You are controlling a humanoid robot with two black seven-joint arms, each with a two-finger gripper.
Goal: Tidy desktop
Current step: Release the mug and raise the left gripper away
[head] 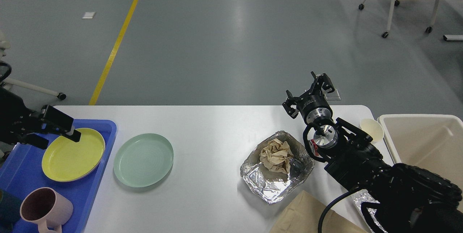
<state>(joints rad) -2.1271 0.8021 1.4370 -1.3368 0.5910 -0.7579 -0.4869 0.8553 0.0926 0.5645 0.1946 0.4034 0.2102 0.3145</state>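
Note:
The white desktop [209, 124] fills the lower half of the head view. On its left a blue tray [106, 126] holds a yellow plate [72, 157] and a pink mug [47, 211]. A green plate [143, 159] lies on the desktop beside the tray. A foil tray [267, 186] with a crumpled brown paper ball [276, 155] sits right of centre. My left gripper [59, 139] is open and empty, high above the blue tray. My right gripper [307, 93] is open and empty, held above the desktop's far edge beyond the foil tray.
A cream bin [427, 142] stands at the right edge, with a paper cup [372, 128] lying beside it. A brown paper bag [307, 215] lies at the front, with more foil [361, 200] under my right arm. Wheeled chairs stand on the floor beyond.

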